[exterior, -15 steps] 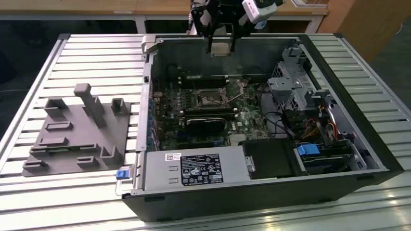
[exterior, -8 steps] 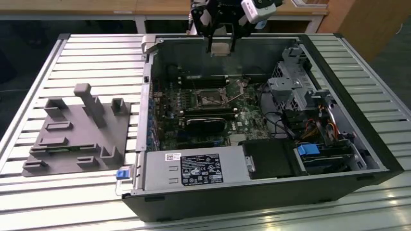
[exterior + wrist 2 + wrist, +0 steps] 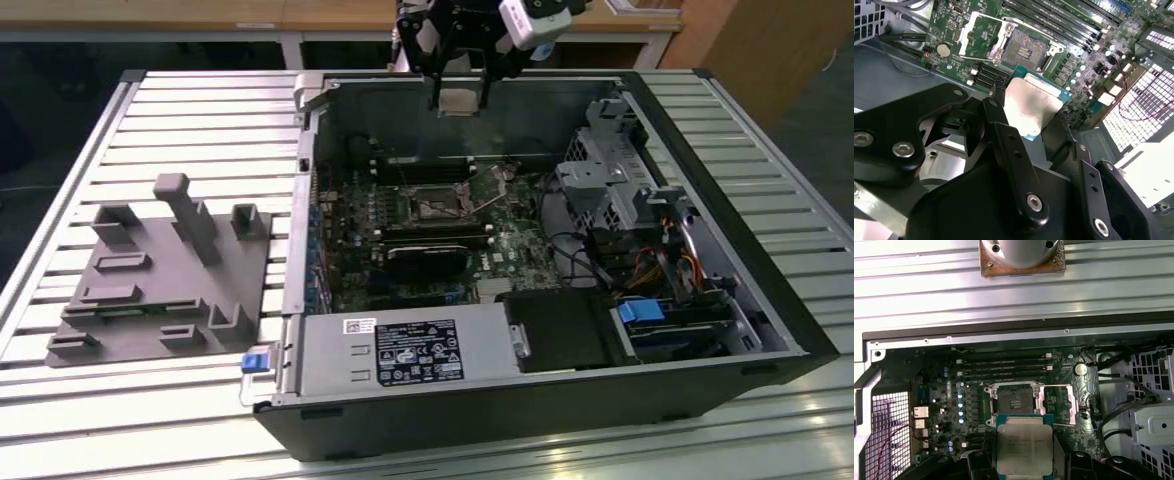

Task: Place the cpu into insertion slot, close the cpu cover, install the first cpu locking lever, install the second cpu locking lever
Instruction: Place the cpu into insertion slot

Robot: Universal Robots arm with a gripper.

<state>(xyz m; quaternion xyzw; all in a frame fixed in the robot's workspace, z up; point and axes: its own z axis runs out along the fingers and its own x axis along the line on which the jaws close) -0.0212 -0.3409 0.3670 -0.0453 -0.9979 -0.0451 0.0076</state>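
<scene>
One claw [image 3: 457, 99] gripping cpu [image 3: 1024, 450], slatted metal table [image 3: 187, 110]

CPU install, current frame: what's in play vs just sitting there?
In play:
cpu, gripped in the claw
insertion slot, empty
cpu cover, flipped open

Just lying about:
power supply
grey fixture block
coin cell
memory slots
</scene>
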